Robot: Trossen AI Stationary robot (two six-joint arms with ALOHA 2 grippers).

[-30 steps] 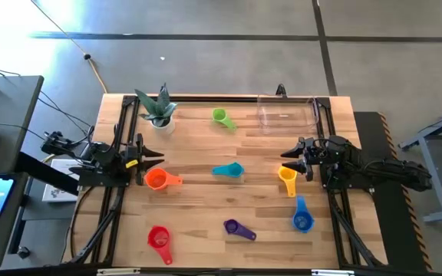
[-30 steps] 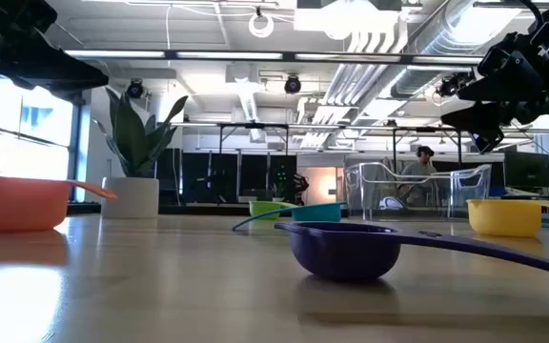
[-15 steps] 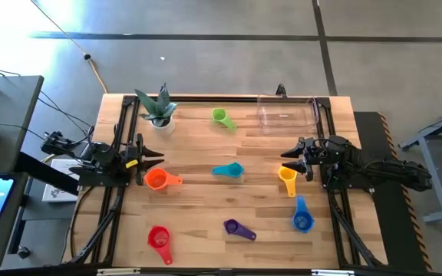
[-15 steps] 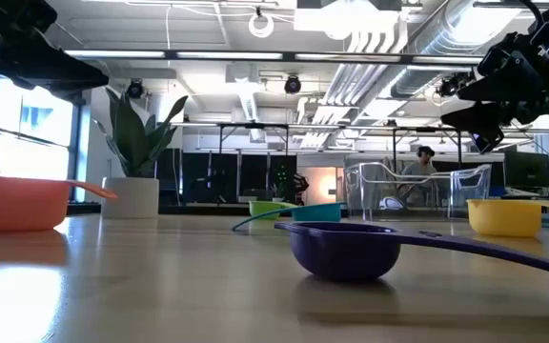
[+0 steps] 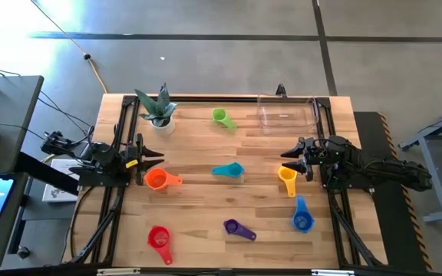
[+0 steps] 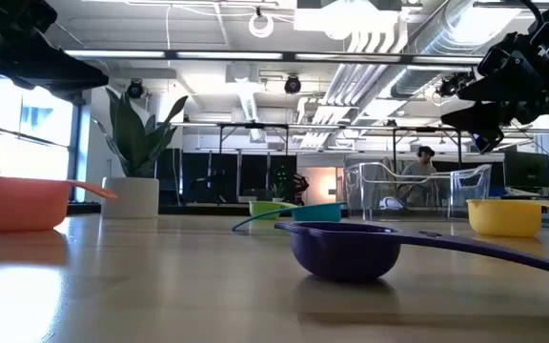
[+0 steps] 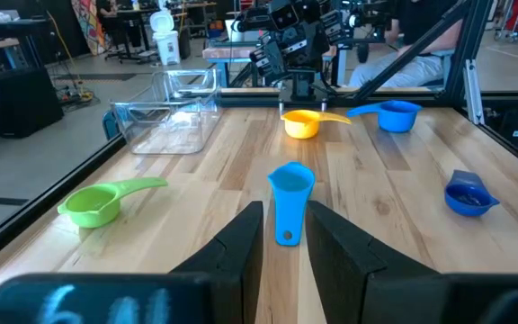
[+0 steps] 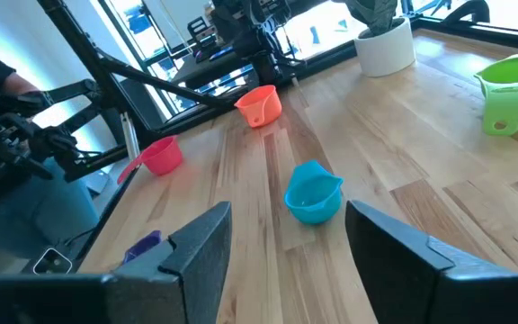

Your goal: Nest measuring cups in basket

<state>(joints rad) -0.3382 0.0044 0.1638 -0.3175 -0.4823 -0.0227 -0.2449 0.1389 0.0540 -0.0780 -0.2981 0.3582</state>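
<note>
The left gripper [image 5: 156,159] held its jaws parted and empty just above the orange cup [image 5: 156,179]. The right gripper [image 5: 286,156] was spread wider, empty, over the yellow cup [image 5: 286,175]. The empty basket [image 5: 286,114] lay beyond the right gripper; the teal cup [image 5: 229,170] sat between both.

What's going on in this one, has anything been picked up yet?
Nothing is held yet. The left tool hangs open above the orange cup, and the right tool hangs open above the yellow cup. The green, teal, blue, purple and red cups lie scattered on the table. The clear basket at the back right has no cups in it.
</note>
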